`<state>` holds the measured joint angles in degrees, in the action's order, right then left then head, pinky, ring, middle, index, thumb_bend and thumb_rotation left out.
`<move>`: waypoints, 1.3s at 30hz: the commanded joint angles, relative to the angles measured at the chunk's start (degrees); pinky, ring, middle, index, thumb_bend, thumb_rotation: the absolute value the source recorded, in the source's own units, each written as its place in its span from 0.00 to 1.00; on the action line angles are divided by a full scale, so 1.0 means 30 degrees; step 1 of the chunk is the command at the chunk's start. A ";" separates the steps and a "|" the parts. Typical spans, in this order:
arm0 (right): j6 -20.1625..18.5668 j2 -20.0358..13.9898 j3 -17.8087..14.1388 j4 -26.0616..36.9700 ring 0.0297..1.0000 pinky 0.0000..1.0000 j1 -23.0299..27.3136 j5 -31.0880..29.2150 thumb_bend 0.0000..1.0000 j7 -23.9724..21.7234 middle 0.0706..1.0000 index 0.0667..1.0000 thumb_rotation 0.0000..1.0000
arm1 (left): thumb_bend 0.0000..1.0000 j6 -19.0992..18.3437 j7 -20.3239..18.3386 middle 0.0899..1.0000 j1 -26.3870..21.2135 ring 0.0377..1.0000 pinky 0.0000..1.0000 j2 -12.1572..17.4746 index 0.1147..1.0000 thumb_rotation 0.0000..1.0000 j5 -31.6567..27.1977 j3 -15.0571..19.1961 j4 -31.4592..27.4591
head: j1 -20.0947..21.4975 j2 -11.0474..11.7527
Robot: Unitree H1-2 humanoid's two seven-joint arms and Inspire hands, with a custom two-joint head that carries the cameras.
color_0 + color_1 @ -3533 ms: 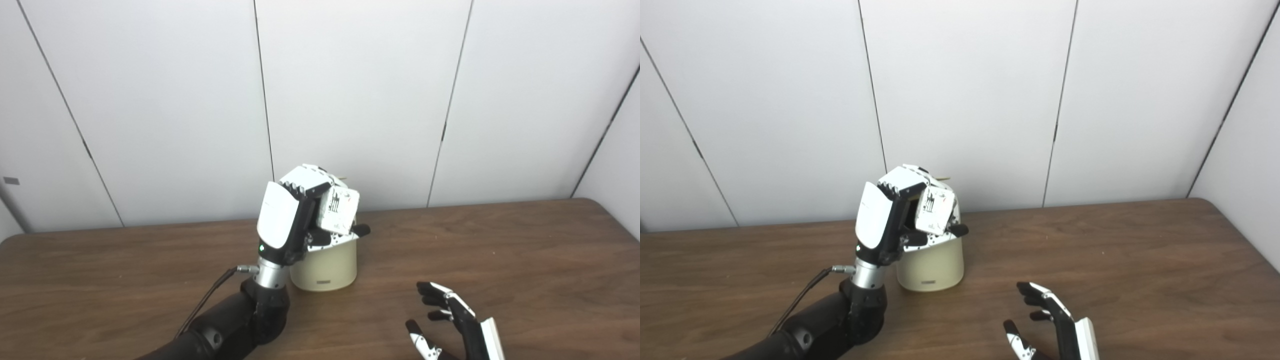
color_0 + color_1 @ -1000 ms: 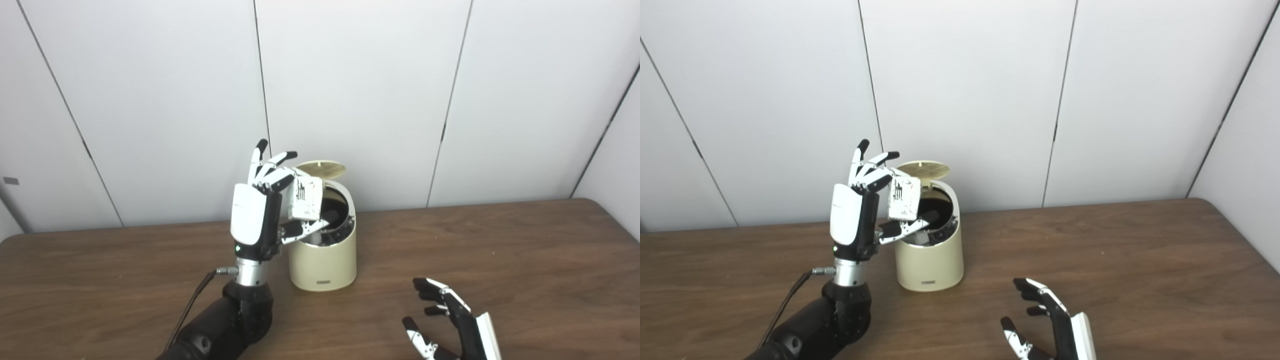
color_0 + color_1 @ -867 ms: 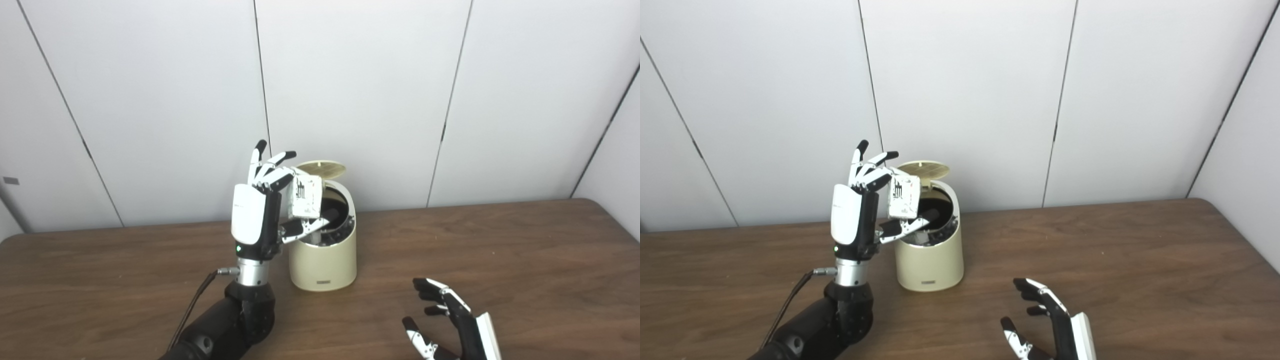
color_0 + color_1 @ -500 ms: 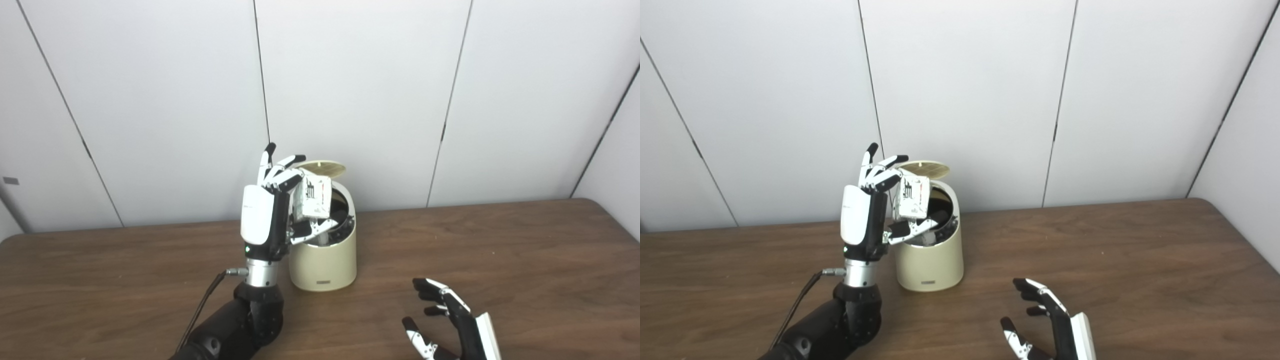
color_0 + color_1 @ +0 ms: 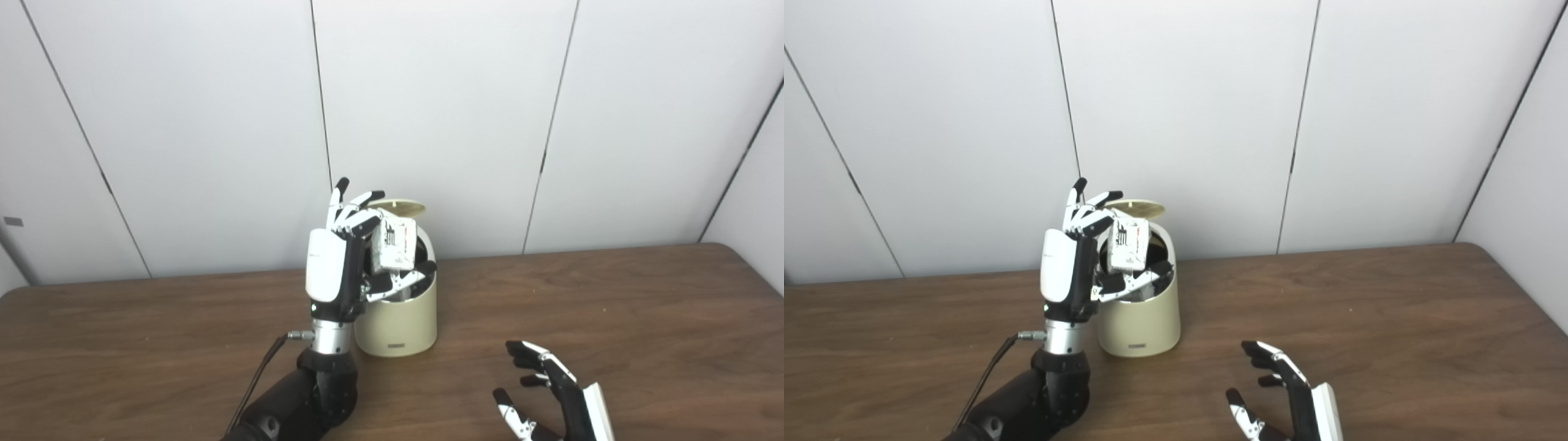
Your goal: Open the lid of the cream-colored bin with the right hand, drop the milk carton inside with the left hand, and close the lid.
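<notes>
The cream-colored bin [image 5: 397, 321] stands at the table's middle, and its round lid [image 5: 399, 207] is tipped up at the back. The white milk carton [image 5: 395, 245] with black print hangs upright over the bin's dark opening. My left hand [image 5: 340, 260] is raised beside the bin's left side and pinches the carton between thumb and one finger, the other fingers spread upward. My right hand [image 5: 550, 392] lies open near the table's front edge, to the right of the bin and apart from it, holding nothing.
The brown wooden table [image 5: 612, 306] stretches to both sides of the bin. A white panelled wall [image 5: 459, 110] rises close behind the bin. A black cable [image 5: 263, 367] runs along my left forearm.
My left hand has shifted right with the carton, bringing it from the bin's left rim to above the opening. Earlier its fingers were wrapped around the carton; they are spread apart. The right hand has stayed put.
</notes>
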<state>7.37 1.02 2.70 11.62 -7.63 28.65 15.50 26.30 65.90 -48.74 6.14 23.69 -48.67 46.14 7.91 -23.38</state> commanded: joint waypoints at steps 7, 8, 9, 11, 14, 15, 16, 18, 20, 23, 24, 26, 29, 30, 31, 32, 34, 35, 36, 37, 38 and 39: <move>0.0290 0.0139 0.0051 0.0465 0.72 0.61 -0.0022 0.0269 0.15 0.0169 0.73 0.71 0.12 | 0.53 0.0209 0.0365 0.41 -0.1419 0.76 1.00 0.0090 0.43 0.00 0.0421 -0.0863 0.0420 | 0.0112 0.0035; 0.0238 0.0149 0.0050 0.0522 0.72 0.61 -0.0061 0.0245 0.15 0.0128 0.73 0.71 0.12 | 0.53 0.0209 0.0445 0.41 -0.1505 0.76 1.00 0.0150 0.43 0.00 0.0528 -0.1026 0.0535 | 0.0167 0.0095; 0.0210 0.0171 0.0051 0.0573 0.72 0.61 -0.0096 0.0224 0.15 0.0108 0.73 0.71 0.12 | 0.53 0.0209 0.0485 0.41 -0.1606 0.76 1.00 0.0260 0.43 0.00 0.0602 -0.1226 0.0619 | 0.0167 0.0095; 0.0264 0.0147 0.0040 0.0614 0.72 0.62 -0.0136 0.0248 0.15 0.0114 0.73 0.71 0.10 | 0.53 0.0209 0.0577 0.41 -0.1789 0.77 1.00 0.0435 0.43 0.00 0.0718 -0.1611 0.0749 | 0.0165 0.0084; 0.0185 0.0098 0.0014 0.0699 0.72 0.61 -0.0200 0.0318 0.15 0.0053 0.73 0.71 0.08 | 0.53 0.0209 0.0693 0.42 -0.2020 0.77 1.00 0.0644 0.42 0.00 0.0861 -0.2126 0.0931 | 0.0116 0.0076; 0.0144 0.0104 0.0005 0.0747 0.72 0.62 -0.0232 0.0310 0.15 0.0029 0.73 0.71 0.07 | 0.53 0.0209 0.0762 0.42 -0.2074 0.77 1.00 0.0679 0.42 0.00 0.0909 -0.2255 0.0977 | 0.0117 0.0078; 0.0221 0.0082 0.0001 0.0724 0.72 0.62 -0.0253 0.0280 0.15 0.0040 0.73 0.71 0.07 | 0.53 0.0209 0.0850 0.42 -0.2161 0.77 1.00 0.0734 0.42 0.00 0.1058 -0.2430 0.1077 | 0.0124 0.0073; 0.0340 0.0037 -0.0011 0.0693 0.72 0.61 -0.0298 0.0258 0.15 0.0068 0.73 0.71 0.04 | 0.53 0.0209 0.1019 0.42 -0.2311 0.77 1.00 0.0828 0.42 0.00 0.1341 -0.2752 0.1258 | 0.0147 0.0058; 0.0343 0.0030 -0.0031 0.0734 0.72 0.62 -0.0354 0.0229 0.15 0.0067 0.73 0.71 0.03 | 0.53 0.0209 0.1163 0.42 -0.2410 0.77 1.00 0.0904 0.42 0.00 0.1489 -0.3003 0.1390 | 0.0147 0.0013; 0.0482 0.0018 -0.0058 0.0727 0.72 0.61 -0.0388 0.0146 0.16 0.0117 0.72 0.71 0.01 | 0.53 0.0209 0.1325 0.42 -0.2493 0.76 1.00 0.0954 0.42 0.00 0.1561 -0.3197 0.1555 | 0.0109 -0.0099; 0.0509 0.0008 -0.0061 0.0716 0.72 0.61 -0.0389 0.0131 0.15 0.0121 0.72 0.71 0.01 | 0.53 0.0209 0.1332 0.42 -0.2508 0.76 1.00 0.0959 0.42 0.00 0.1551 -0.3219 0.1596 | 0.0109 -0.0099; 0.0511 -0.0005 -0.0067 0.0685 0.71 0.61 -0.0393 0.0212 0.15 0.0158 0.72 0.70 0.02 | 0.53 0.0209 0.1324 0.41 -0.2527 0.76 1.00 0.0972 0.43 0.00 0.1493 -0.3249 0.1668 | 0.0120 -0.0110; 0.0541 -0.0022 -0.0057 0.0677 0.71 0.61 -0.0391 0.0258 0.16 0.0174 0.72 0.70 0.03 | 0.53 0.0209 0.1301 0.41 -0.2534 0.76 1.00 0.0991 0.42 0.00 0.1439 -0.3289 0.1786 | 0.0148 -0.0115; 0.0594 -0.0020 -0.0056 0.0657 0.71 0.61 -0.0387 0.0230 0.16 0.0192 0.72 0.70 0.03 | 0.53 0.0209 0.1311 0.41 -0.2542 0.76 1.00 0.1005 0.42 0.00 0.1422 -0.3324 0.1820 | 0.0149 -0.0110; 0.0632 0.0001 -0.0050 0.0643 0.71 0.61 -0.0386 0.0212 0.16 0.0216 0.72 0.70 0.03 | 0.53 0.0209 0.1331 0.41 -0.2554 0.76 1.00 0.1016 0.42 0.00 0.1415 -0.3349 0.1858 | 0.0134 -0.0114; 0.0700 0.0004 -0.0045 0.0587 0.71 0.61 -0.0371 0.0216 0.16 0.0257 0.72 0.70 0.02 | 0.53 0.0209 0.1360 0.42 -0.2575 0.76 1.00 0.1024 0.42 0.00 0.1422 -0.3372 0.1903 | 0.0137 -0.0111; 0.0586 0.0044 -0.0028 0.0587 0.71 0.61 -0.0343 0.0234 0.16 0.0226 0.72 0.70 0.03 | 0.53 0.0209 0.1379 0.42 -0.2634 0.76 1.00 0.1047 0.42 0.00 0.1441 -0.3401 0.1991 | 0.0178 -0.0096; 0.0504 0.0045 -0.0012 0.0629 0.71 0.61 -0.0345 0.0244 0.16 0.0172 0.72 0.70 0.03 | 0.53 0.0209 0.1352 0.41 -0.2660 0.77 1.00 0.1062 0.42 0.00 0.1430 -0.3405 0.1999 | 0.0178 -0.0096; 0.0511 0.0045 -0.0002 0.0640 0.72 0.61 -0.0336 0.0239 0.15 0.0165 0.72 0.70 0.04 | 0.53 0.0209 0.1308 0.41 -0.2696 0.77 1.00 0.1089 0.42 0.00 0.1410 -0.3413 0.1989 | 0.0180 -0.0088; 0.0483 0.0047 0.0008 0.0676 0.72 0.61 -0.0338 0.0236 0.15 0.0137 0.72 0.70 0.02 | 0.53 0.0209 0.1319 0.41 -0.2742 0.77 1.00 0.1118 0.42 0.00 0.1446 -0.3440 0.1999 | 0.0180 -0.0088; 0.0477 0.0045 0.0016 0.0692 0.72 0.61 -0.0341 0.0308 0.15 0.0155 0.72 0.70 0.01 | 0.53 0.0209 0.1320 0.41 -0.2790 0.77 1.00 0.1155 0.43 0.00 0.1479 -0.3484 0.2010 | 0.0180 -0.0088; 0.0629 0.0029 0.0023 0.0627 0.71 0.61 -0.0334 0.0371 0.15 0.0251 0.72 0.70 0.01 | 0.53 0.0209 0.1394 0.41 -0.2855 0.77 1.00 0.1185 0.43 0.00 0.1609 -0.3552 0.2105 | 0.0188 -0.0055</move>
<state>7.39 1.14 2.72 12.37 -8.78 29.33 15.44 26.52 69.57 -53.79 8.69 28.26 -59.29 51.84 8.44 -23.47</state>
